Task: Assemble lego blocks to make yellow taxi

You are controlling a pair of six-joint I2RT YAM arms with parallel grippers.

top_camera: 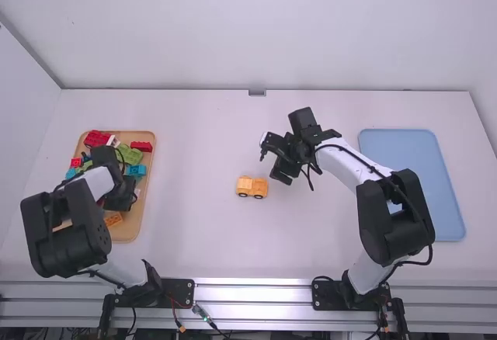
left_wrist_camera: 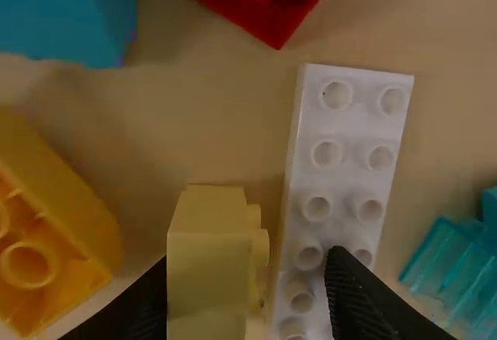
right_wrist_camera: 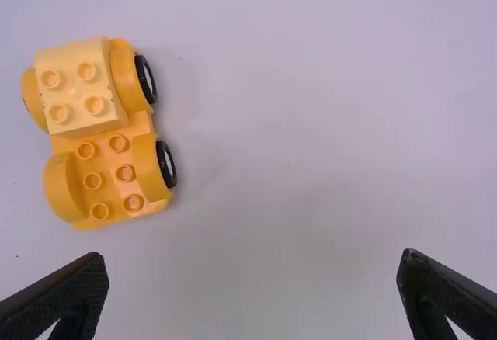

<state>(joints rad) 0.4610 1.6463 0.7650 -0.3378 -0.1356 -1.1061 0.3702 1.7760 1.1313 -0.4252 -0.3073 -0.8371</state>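
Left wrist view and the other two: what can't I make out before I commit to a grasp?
- Left wrist view: near end of the pale yellow block, cut off by the bottom edge.
- Left wrist view: part of the white brick, behind one of the jaws.
- High view: what lies mid-tray, under the left arm.
- Right wrist view: whether wheels sit on the taxi base's other side, hidden by its fenders.

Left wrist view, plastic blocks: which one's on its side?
The boxy pale-yellow plastic block beside the long white plastic brick: its studs point sideways, toward that brick, whose own face up.
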